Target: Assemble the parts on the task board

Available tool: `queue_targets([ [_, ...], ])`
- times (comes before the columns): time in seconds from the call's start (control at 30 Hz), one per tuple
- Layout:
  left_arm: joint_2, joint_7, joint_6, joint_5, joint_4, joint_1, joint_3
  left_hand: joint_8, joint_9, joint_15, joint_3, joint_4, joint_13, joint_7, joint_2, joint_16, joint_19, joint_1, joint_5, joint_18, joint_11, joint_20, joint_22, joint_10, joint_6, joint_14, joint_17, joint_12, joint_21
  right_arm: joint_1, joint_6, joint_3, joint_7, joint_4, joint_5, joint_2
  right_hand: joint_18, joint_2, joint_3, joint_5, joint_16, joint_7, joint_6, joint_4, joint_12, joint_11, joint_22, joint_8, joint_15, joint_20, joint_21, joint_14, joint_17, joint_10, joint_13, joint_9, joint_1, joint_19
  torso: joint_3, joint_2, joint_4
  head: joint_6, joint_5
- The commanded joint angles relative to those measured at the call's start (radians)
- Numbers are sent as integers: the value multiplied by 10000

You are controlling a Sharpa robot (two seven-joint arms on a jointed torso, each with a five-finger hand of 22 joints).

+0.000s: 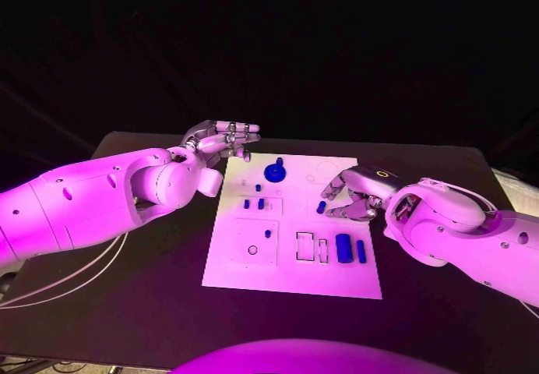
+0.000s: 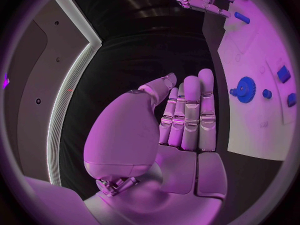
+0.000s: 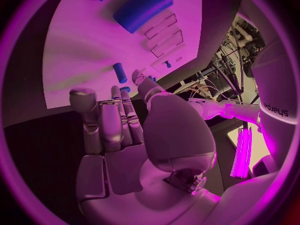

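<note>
The white task board (image 1: pixel 294 265) lies in the middle of the table. On its far part stands a blue gear (image 1: pixel 276 171) (image 2: pixel 245 89). My left hand (image 1: pixel 228 139) (image 2: pixel 184 115) hovers off the board's far left corner, palm flat and fingers straight, holding nothing. My right hand (image 1: pixel 355 199) (image 3: pixel 119 130) hangs over the board's right side with its fingers bent towards the thumb and nothing in the palm. A small blue peg (image 1: pixel 322 207) (image 3: pixel 119 72) lies on the board just off its fingertips. Two longer blue parts (image 1: pixel 343 245) (image 3: pixel 142 7) lie side by side nearer me.
Small blue pieces (image 1: pixel 254 204) sit in a slot left of centre, with another (image 1: pixel 258 187) beyond them. Outlined recesses (image 1: pixel 307 246) mark the board's near half. Black table (image 1: pixel 135 312) surrounds the board; a white cable (image 1: pixel 68 284) runs along the near left.
</note>
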Motion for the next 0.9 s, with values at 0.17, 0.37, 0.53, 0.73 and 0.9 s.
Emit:
queue_targets([
  [0.17, 15, 34, 200, -40, 9, 4, 5, -26, -9, 46, -114, 19, -13, 13, 49, -26, -25, -88, -59, 107, -12, 36, -33, -93, -96, -72, -22, 94, -58, 12, 731, -11, -171, -175, -465, 154, -2, 133, -109, -73, 39, -81, 106, 11, 39, -15, 3, 32, -5, 4, -40, 296, -4, -50, -1, 14, 238, -2, -11, 6, 3, 13, -3],
  [0.37, 55, 50, 271, -42, -20, 4, 3, -23, -9, 58, -177, 41, -13, 18, 38, -17, -28, -133, -54, 106, -3, 50, -55, -124, -119, -80, -30, 115, -84, 9, 753, -31, -205, -377, -497, 384, -11, 451, -71, -649, 32, -73, 189, 33, 128, -35, 60, 26, -24, -8, 1, 292, -47, 29, -4, 15, 453, 52, -13, 9, 0, 43, -44],
  [0.53, 67, 50, 297, -43, -34, 3, 0, -23, -9, 58, -177, 41, -13, 18, 38, -17, -28, -133, -54, 106, -3, 50, -55, -124, -119, -80, -30, 115, -84, -4, 816, -52, -249, -550, -530, 590, -54, 630, 40, -792, 124, -50, 266, 56, 279, -81, 302, 34, -64, -27, 179, 313, 56, 331, 10, 19, 542, 192, -7, 11, 8, 30, -32],
  [0.73, 75, 35, 313, -43, -51, 3, -7, -23, -9, 58, -177, 41, -13, 18, 38, -17, -28, -133, -54, 106, -3, 50, -55, -124, -119, -80, -30, 115, -84, -23, 704, -63, -461, -673, -665, 812, -83, 730, 159, -856, 230, -51, 317, 76, 331, -114, 469, 34, -91, -54, 308, 345, 166, 502, -3, 21, 586, 283, -1, 11, 14, 18, -6],
  [0.9, 79, 20, 326, -43, -54, 3, -12, -20, -8, 60, -192, 47, -12, 17, 51, -13, -27, -138, -46, 107, -3, 54, -64, -135, -127, -83, -34, 127, -94, -27, 709, -65, -594, -743, -783, 892, -99, 769, 262, -865, 272, -61, 388, 64, 336, -131, 556, 52, -110, -67, 378, 354, 203, 583, -10, 31, 633, 330, -12, 8, 4, -1, 8],
])
